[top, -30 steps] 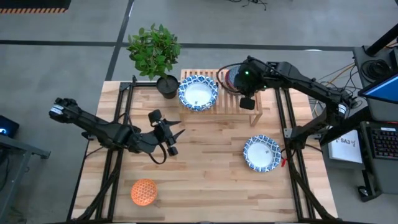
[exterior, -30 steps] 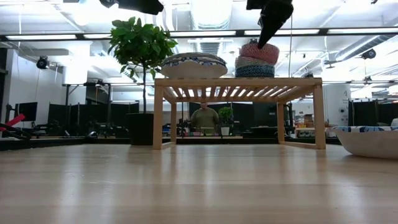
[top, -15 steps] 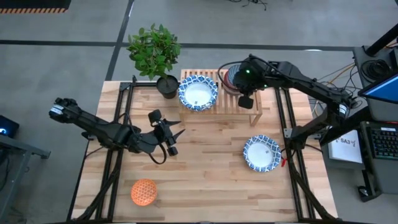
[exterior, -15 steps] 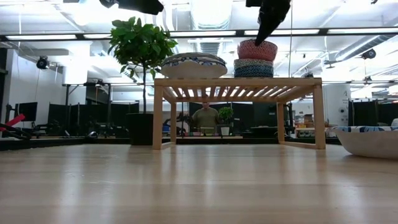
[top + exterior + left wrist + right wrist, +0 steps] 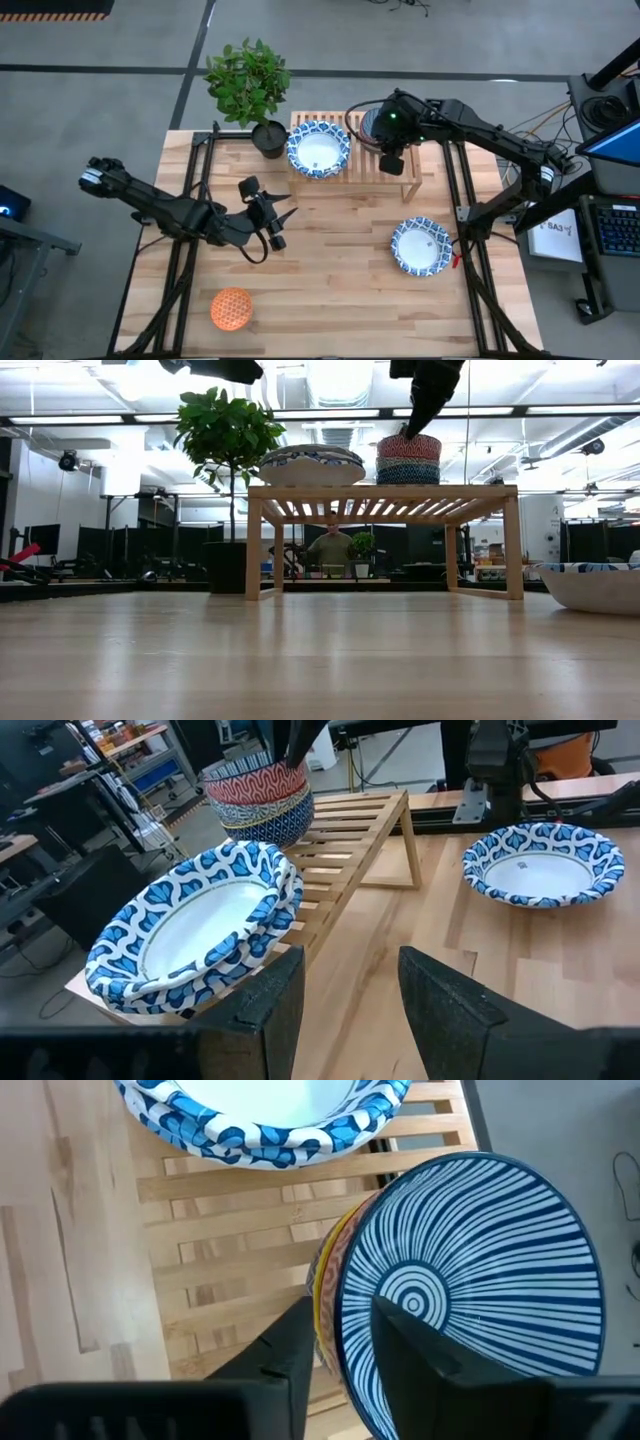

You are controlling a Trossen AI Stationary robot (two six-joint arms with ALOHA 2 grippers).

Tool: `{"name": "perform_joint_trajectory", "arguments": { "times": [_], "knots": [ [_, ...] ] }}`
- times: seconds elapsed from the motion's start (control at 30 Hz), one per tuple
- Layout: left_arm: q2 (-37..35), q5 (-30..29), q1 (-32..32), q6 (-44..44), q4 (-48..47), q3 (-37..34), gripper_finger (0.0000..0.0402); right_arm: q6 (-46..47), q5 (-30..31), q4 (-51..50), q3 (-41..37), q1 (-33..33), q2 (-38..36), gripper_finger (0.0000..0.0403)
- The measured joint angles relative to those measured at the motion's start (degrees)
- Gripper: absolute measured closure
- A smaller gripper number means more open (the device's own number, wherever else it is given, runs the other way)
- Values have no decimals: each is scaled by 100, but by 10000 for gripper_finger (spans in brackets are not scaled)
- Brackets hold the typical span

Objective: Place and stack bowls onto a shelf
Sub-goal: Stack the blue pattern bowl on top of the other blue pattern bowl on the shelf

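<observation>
My right gripper (image 5: 340, 1315) stands over the right part of the shelf (image 5: 350, 168), letting go of the red bowl (image 5: 410, 447), whose inside is striped blue and white. This bowl sits level on top of a stack of small bowls; a dark blue one (image 5: 408, 473) shows below it. A stack of wide blue-white bowls (image 5: 318, 150) rests on the shelf's left part. Another wide bowl (image 5: 420, 245) stands on the table to the right. The orange bowl (image 5: 231, 308) lies near the near-left corner. My left gripper (image 5: 280, 215) hovers open over the table's left middle. My right gripper is releasing the red bowl's rim (image 5: 328, 1295), on the near side. One finger (image 5: 400, 1345) is inside the bowl and one finger (image 5: 295, 1345) outside. The fingers come from above, slanting down. The bowl sits level, nested in the stack on the shelf.
A black plant pot (image 5: 268, 138) with a leafy plant stands at the shelf's left end. Bare tabletop (image 5: 330, 270) stretches between the orange bowl and the wide bowl. A person (image 5: 331, 548) shows in the room beyond the shelf.
My right gripper has shifted slightly toward the table's left. The red bowl, raised and tilted above the stack a second ago, has levelled out and sunk into the stack.
</observation>
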Motion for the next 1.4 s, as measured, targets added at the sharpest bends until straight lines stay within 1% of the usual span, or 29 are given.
{"name": "perform_joint_trajectory", "arguments": {
  "times": [0.07,0.2,0.3,0.43,0.53,0.63,0.73,0.83,0.93,1.17,1.4],
  "knots": [
    [0,-1,-12,-98,-36,0,256,3,1,-5,0,0,-53,301],
    [0,6,-73,-456,-194,0,256,101,-2,-5,6,0,-285,297],
    [0,37,-162,-943,-386,0,256,330,-4,-11,7,5,-490,296],
    [0,293,-296,-1740,-749,0,256,622,-61,-97,7,130,-859,296],
    [0,659,-349,-2448,-1092,0,256,930,-119,-95,-66,314,-1144,296],
    [58,985,-351,-3281,-1561,0,256,1252,-420,-88,-228,555,-1401,296],
    [174,1052,-350,-3973,-2073,0,256,1607,-672,-92,-477,884,-1645,299],
    [292,1056,-348,-4407,-2487,0,256,2075,-688,-92,-757,1283,-1807,303],
    [340,1055,-341,-4490,-2628,0,256,2635,-685,-90,-1058,1738,-1887,308],
    [310,839,-334,-3990,-2625,0,256,4536,-722,-56,-1744,2798,-1750,314],
    [310,510,-334,-3831,-2630,0,256,6425,-1244,-49,-2418,3559,-1124,316]
  ]
}}
